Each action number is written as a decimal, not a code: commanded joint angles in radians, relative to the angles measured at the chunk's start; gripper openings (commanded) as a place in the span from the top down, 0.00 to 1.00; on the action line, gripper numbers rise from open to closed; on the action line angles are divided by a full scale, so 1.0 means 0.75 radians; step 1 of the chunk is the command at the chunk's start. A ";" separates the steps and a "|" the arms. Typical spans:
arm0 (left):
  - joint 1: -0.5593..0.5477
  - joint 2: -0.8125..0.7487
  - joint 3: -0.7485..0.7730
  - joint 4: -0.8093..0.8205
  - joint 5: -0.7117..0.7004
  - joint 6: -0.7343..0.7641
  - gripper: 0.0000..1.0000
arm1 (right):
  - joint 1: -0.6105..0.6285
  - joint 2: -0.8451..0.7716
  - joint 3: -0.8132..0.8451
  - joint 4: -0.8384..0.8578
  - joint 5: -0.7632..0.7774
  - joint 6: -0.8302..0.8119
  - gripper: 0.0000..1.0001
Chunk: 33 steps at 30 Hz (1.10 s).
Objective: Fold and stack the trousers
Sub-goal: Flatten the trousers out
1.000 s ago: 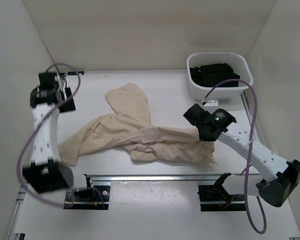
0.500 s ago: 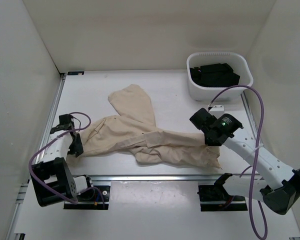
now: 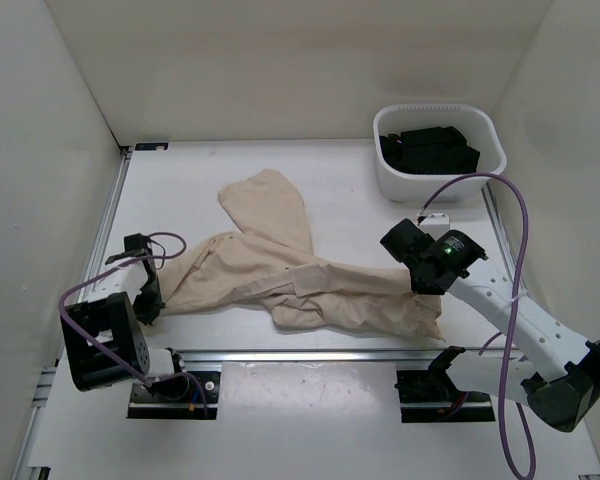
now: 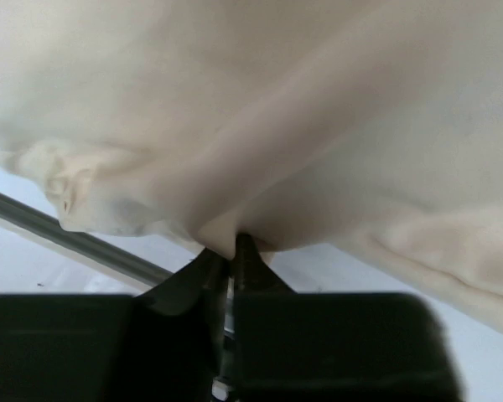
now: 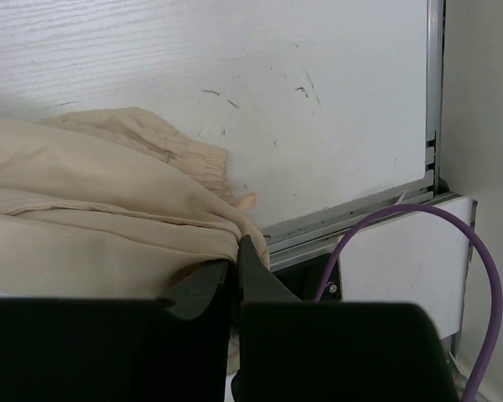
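- Left gripper (image 4: 231, 249): one; jaws pinched together on a fold at the left end of the trousers (image 3: 280, 270).
- Right gripper (image 5: 235, 261): one; jaws closed on the cloth's right end.
- Trousers: one pair, crumpled across the table (image 3: 350, 190); leg outlines are lost in the folds.
- White tub (image 3: 487, 160): one, far right corner; dark contents (image 3: 430, 148) indistinct.

trousers (image 3: 290, 275) spread between left gripper (image 4: 232, 244) and right gripper (image 5: 235, 251); tub (image 3: 438, 185) behind, far right corner.
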 commanded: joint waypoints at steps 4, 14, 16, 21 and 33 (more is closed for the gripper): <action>0.019 -0.031 -0.040 0.038 -0.037 0.010 0.86 | -0.003 -0.021 0.056 -0.067 0.074 0.043 1.00; 0.031 -0.091 0.720 -0.103 0.085 0.010 0.86 | -0.003 -0.054 0.019 -0.098 0.082 0.070 1.00; 0.031 0.050 0.825 -0.103 0.100 0.010 0.86 | -0.003 -0.054 -0.014 -0.051 0.043 0.039 1.00; 0.044 0.703 1.290 -0.103 -0.002 0.010 0.23 | -0.003 0.032 -0.047 0.121 -0.047 -0.006 1.00; 0.315 0.537 1.162 -0.259 0.083 0.010 0.00 | 0.009 0.067 -0.010 0.150 -0.047 -0.022 1.00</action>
